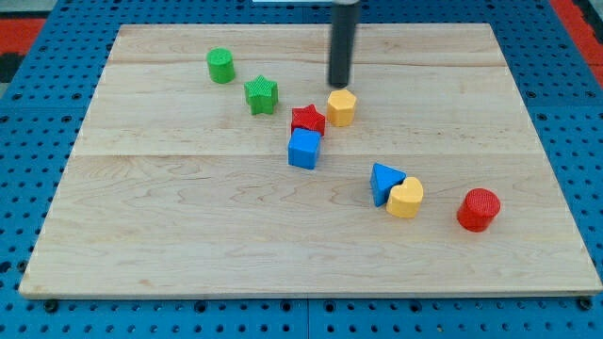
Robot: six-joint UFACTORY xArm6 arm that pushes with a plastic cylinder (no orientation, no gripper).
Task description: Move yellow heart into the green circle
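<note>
yellow heart (405, 199) seen at worktop (188, 235) lower right, touching blue triangle (384, 181) | green circle (220, 65) upper left, well apart | my tip (339, 84) near yellow hexagon (341, 107) | no pincer fitted | heart judged light, rigid, slidable; push advised on its right flank

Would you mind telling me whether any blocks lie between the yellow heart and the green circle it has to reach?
Yes. From the yellow heart toward the green circle, the blue triangle touches it, then the blue cube, red star and green star lie near that line.

Yellow heart (406, 199) lies lower right – green circle (220, 65) (upright) upper left.
</note>
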